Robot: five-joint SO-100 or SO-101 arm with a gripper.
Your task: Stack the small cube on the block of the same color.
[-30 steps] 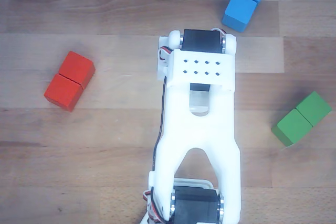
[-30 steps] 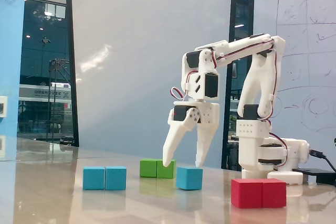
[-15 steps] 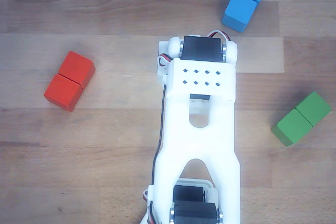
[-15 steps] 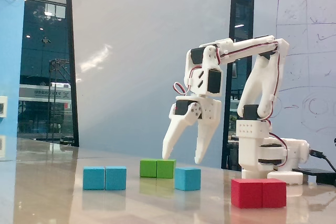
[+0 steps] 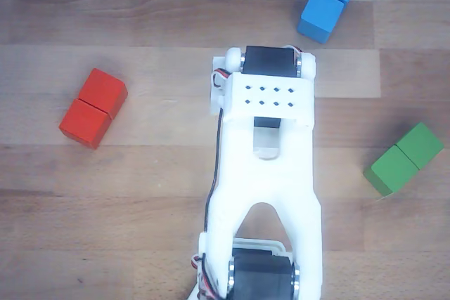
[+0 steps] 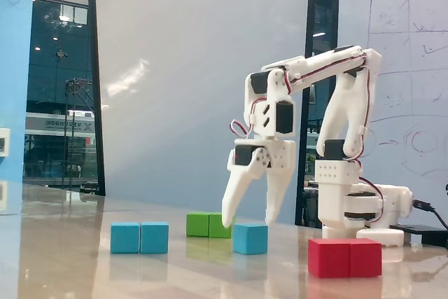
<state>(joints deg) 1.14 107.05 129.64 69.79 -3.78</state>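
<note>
Gripper (image 6: 250, 220) jaws wide, empty, hanging right above small cube (image 6: 250, 239) on table. Block (image 6: 140, 237) sits well off to left in fixed view, long axis sideways.

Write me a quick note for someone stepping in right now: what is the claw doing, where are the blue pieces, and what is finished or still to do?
Claw: open and empty, fingers pointing down just above the small blue cube, seen in the fixed view.
Small blue cube: sitting on the table, not gripped. The arm hides it in the other view.
Long blue block: flat on the table, apart from the cube, to its left in the fixed view; nothing on top.
Red block and green block: lying aside.
Done: nothing stacked yet.
Left: close on the cube, lift it, set it on the long blue block.
</note>
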